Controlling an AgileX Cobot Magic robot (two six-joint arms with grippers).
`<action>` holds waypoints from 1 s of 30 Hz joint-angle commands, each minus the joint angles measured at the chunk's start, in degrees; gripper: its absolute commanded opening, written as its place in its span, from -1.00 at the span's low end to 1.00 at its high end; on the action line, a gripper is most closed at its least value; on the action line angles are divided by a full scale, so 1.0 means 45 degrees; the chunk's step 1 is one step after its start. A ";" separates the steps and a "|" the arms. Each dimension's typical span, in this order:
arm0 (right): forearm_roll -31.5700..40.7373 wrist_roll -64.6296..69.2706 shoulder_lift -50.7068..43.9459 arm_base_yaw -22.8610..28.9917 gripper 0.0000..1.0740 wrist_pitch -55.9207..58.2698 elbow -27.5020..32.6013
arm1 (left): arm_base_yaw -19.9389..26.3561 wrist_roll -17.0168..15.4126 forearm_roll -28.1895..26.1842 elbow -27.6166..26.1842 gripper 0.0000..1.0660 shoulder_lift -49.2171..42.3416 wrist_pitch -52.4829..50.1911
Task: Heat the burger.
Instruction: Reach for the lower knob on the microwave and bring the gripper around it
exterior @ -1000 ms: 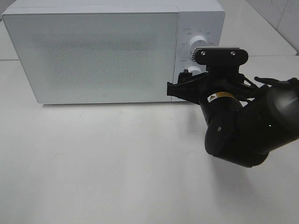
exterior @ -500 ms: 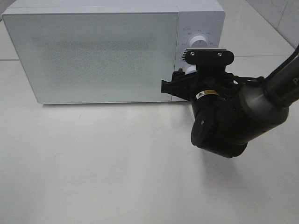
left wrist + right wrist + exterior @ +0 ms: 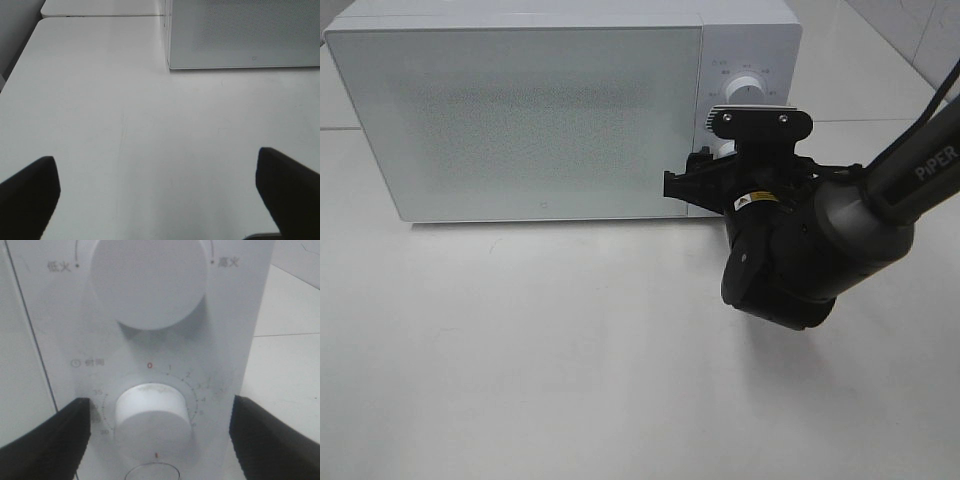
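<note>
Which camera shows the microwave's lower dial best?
The right wrist view: the lower dial sits close up, numbers readable around it, between the right gripper's open fingers. In the exterior high view the gripper hides most of it. The left wrist view shows only the microwave's door, no dial.

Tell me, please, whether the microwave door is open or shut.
Shut: the door lies flush with the control panel, no gap showing.

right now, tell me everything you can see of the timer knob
The timer knob is a white, round, plastic-looking dial with a slightly scuffed rim, low on the microwave's control panel, below a bigger knob. Printed numbers ring it, with a red 0 toward the bigger knob. The right gripper stands open around it, fingers on either side, not touching.
</note>
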 commanded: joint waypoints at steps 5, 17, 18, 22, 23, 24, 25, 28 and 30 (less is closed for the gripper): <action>-0.0140 0.0064 0.0025 -0.0153 0.42 -0.2355 -0.0229 | 0.0013 -0.0064 -0.0051 0.0000 0.89 -0.0255 -0.0191; -0.0178 0.0458 0.0025 -0.0153 -0.29 -0.2355 -0.0229 | 0.0013 -0.0064 -0.0051 0.0000 0.89 -0.0255 -0.0191; -0.0178 0.0446 0.0025 -0.0153 -0.53 -0.2343 -0.0229 | 0.0013 -0.0064 -0.0051 0.0000 0.89 -0.0255 -0.0191; -0.0178 0.0446 0.0025 -0.0153 -0.80 -0.2343 -0.0229 | 0.0013 -0.0064 -0.0051 0.0000 0.89 -0.0255 -0.0191; -0.0178 0.0446 0.0025 -0.0153 -0.91 -0.2343 -0.0229 | 0.0013 -0.0064 -0.0051 0.0000 0.89 -0.0255 -0.0191; -0.0178 0.0446 0.0025 -0.0153 -0.97 -0.2343 -0.0229 | 0.0013 -0.0064 -0.0051 0.0000 0.89 -0.0255 -0.0191; -0.0178 0.0446 0.0025 -0.0153 -0.97 -0.2343 -0.0229 | 0.0013 -0.0064 -0.0051 0.0000 0.89 -0.0255 -0.0191; -0.0178 0.0395 0.0025 -0.0153 -0.99 -0.2343 -0.0229 | 0.0013 -0.0064 -0.0051 0.0000 0.89 -0.0255 -0.0191; -0.0178 0.0382 0.0025 -0.0153 -0.98 -0.2343 -0.0229 | 0.0013 -0.0064 -0.0051 0.0000 0.89 -0.0255 -0.0191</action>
